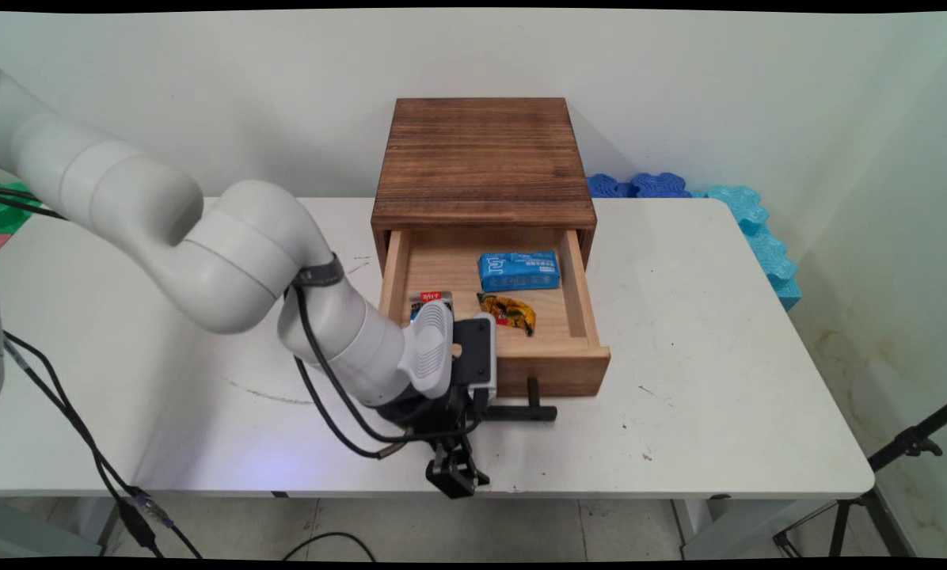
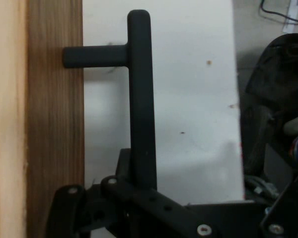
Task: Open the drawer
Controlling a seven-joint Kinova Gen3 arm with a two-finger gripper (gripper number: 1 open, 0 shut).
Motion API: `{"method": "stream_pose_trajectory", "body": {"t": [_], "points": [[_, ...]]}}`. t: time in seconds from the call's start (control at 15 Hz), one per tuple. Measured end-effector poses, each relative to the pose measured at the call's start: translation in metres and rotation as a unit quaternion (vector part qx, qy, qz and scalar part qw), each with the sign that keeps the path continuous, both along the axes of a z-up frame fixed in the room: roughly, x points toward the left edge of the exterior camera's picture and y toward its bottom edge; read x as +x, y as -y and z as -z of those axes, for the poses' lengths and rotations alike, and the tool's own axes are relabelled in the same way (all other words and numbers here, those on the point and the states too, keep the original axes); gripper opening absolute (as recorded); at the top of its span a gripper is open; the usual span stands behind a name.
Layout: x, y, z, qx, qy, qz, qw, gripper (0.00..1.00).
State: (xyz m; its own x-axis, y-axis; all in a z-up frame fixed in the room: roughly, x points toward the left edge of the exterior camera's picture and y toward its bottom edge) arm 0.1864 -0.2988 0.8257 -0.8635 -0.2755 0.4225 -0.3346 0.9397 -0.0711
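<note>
We see the gripper (image 2: 139, 198) open near the black handle (image 2: 140, 99) of the open drawer (image 1: 576, 368), which holds a blue packet (image 1: 519, 270) and a wrapped snack (image 1: 507, 311).

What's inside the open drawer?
In the drawer lie a blue packet, a shiny gold wrapper and a red-topped packet, partly covered by the arm. Anything under the arm stays hidden.
</note>
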Motion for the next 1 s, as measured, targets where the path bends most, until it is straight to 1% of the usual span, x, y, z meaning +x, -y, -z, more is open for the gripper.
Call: {"method": "stream_pose_trajectory", "body": {"t": [0.6,1.0], "points": [[-0.005,-0.025,-0.003,0.013,-0.007,0.004,0.9999,1.0],[-0.006,-0.036,-0.006,0.014,-0.01,0.009,0.9998,1.0]]}}
